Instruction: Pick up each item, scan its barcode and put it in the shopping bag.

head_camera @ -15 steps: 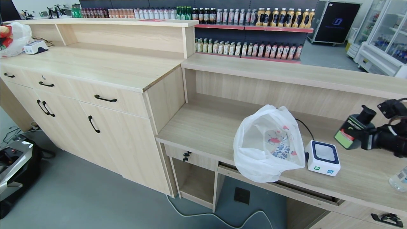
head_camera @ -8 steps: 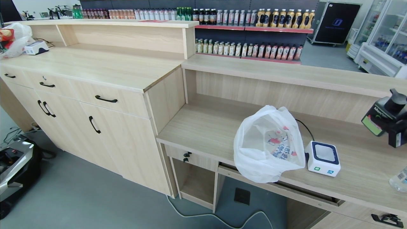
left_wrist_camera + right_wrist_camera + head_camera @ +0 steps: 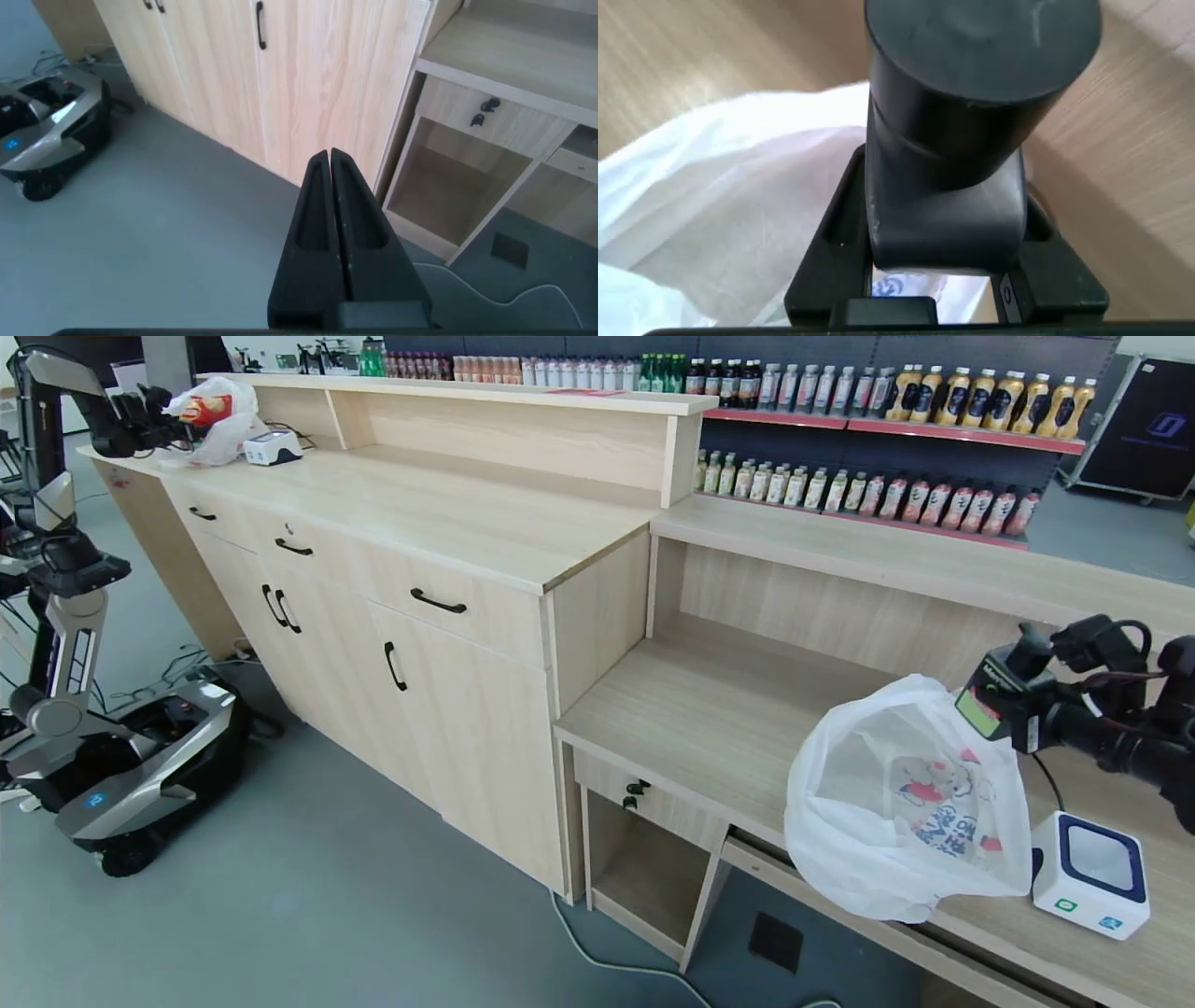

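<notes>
Now clamped in the right pincer [image 3: 1027, 728]: a black, round-capped bottle with a green and red label [image 3: 988, 702], tipped sideways just above the right rim of the white, see-through plastic shopping bag [image 3: 840, 803]. Poised there, seemingly, for a drop through the bag's open mouth. Just right of the bag on the pale wooden table [image 3: 709, 728]: a white box scanner with a dark blue frame [image 3: 1088, 873], window up for reading barcodes. Left of the bag and lower, over grey floor [image 3: 140, 233]: left pincer [image 3: 330, 187], tips pressed together, empty, presumably parked clear of the work.
</notes>
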You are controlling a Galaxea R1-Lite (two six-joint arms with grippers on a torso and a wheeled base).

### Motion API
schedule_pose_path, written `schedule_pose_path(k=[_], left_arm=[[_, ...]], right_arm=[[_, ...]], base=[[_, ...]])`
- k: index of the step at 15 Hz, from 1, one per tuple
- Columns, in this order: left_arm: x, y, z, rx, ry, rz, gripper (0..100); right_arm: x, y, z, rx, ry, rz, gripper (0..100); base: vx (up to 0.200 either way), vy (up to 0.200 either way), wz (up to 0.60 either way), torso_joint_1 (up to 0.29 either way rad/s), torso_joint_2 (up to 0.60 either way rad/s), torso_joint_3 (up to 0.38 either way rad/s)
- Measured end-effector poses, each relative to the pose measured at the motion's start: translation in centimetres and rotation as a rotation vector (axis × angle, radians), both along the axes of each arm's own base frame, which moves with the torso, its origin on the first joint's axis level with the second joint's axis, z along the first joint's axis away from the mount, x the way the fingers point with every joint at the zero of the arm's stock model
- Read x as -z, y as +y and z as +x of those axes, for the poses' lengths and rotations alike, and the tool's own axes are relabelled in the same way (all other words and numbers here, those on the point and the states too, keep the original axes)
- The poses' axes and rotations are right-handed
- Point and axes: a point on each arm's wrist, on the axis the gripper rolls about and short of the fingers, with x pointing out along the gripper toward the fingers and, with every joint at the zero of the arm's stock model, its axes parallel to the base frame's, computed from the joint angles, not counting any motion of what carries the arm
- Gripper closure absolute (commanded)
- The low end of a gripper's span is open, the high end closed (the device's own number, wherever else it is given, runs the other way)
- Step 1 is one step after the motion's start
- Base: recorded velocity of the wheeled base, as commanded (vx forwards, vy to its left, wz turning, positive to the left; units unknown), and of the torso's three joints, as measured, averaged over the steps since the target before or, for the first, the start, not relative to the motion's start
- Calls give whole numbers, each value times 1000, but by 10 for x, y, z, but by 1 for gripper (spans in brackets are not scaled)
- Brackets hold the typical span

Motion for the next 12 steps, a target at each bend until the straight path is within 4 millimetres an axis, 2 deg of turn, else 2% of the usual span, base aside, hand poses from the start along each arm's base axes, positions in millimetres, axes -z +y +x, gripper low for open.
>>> schedule_pose_path(k=[2,5,9,12], left_arm=[[0,0,0,1,0,0,100],[0,0,0,0,1,0,100],[0,0,0,0,0,0,100],[0,0,0,0,0,0,100]], right_arm=[[29,-2,6,5,107,36,100],[52,-8,15,27,179,114,100],[68,-8,37,19,193,154,100],[75,0,55,-15,183,147,100]], base=[[0,0,0,0,0,0],[0,0,0,0,0,0],[0,0,0,0,0,0],[0,0,0,0,0,0]])
